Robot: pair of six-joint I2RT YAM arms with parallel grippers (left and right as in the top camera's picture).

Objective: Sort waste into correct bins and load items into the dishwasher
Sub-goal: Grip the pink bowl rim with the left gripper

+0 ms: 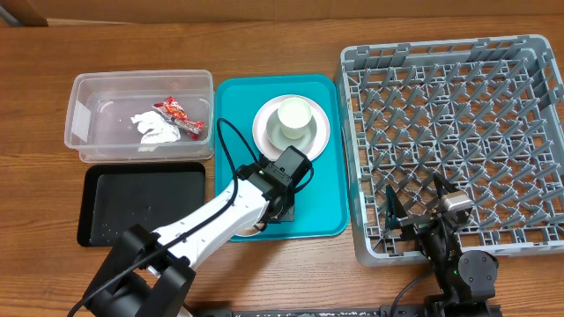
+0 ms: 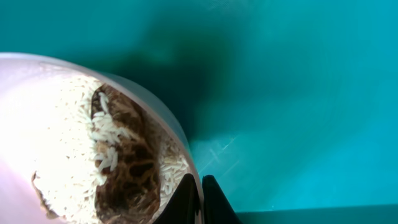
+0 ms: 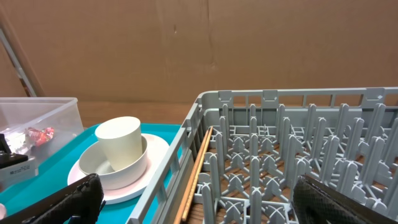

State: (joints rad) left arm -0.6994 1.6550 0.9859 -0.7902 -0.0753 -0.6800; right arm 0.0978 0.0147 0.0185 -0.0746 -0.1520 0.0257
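Observation:
My left gripper (image 1: 271, 211) is over the teal tray's front, shut on the rim of a small white cup (image 2: 163, 119). The cup holds white rice (image 2: 62, 137) and brown scraps (image 2: 124, 168); its jaws (image 2: 200, 199) pinch the wall. The red-and-white wrapper (image 1: 176, 110) and white napkin (image 1: 154, 130) lie in the clear tub (image 1: 79, 106). The black tray (image 1: 141, 202) sits in front of it. The cream cup (image 1: 295, 114) stands in the bowl (image 1: 310, 141) on the plate (image 1: 261, 132). My right gripper (image 1: 414, 216) is open and empty over the grey dish rack's (image 1: 458, 114) front left corner.
The teal serving tray (image 1: 317, 202) lies between the tub and the rack. A wooden stick (image 3: 199, 168) lies inside the rack along its left wall. The right wrist view also shows the cup (image 3: 120, 143), bowl and plate on the tray.

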